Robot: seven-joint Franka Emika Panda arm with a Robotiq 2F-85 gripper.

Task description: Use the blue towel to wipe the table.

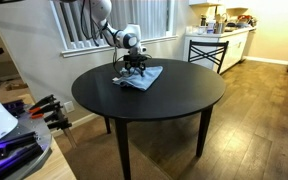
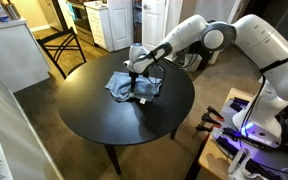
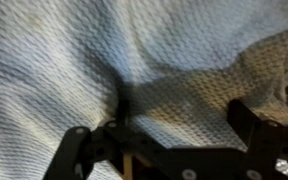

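The blue towel [image 1: 142, 78] [image 2: 132, 88] lies crumpled on the far part of the round black table [image 1: 149, 105] [image 2: 114, 120], seen in both exterior views. My gripper [image 1: 134, 66] [image 2: 136, 78] points straight down onto the towel's middle. In the wrist view the towel [image 3: 114, 50] fills nearly the whole picture, its waffle weave close up. The gripper [image 3: 164, 125] is open, with its two dark fingers [image 3: 72, 150] spread wide over the cloth and a low fold of towel between them. I cannot tell whether the fingertips touch the cloth.
A black chair with a cross-braced back [image 1: 216, 48] stands behind the table by the kitchen. Tools and electronics [image 1: 24, 120] crowd a bench next to the table. A white counter [image 2: 14, 50] and a dark stool [image 2: 64, 45] stand beyond the table.
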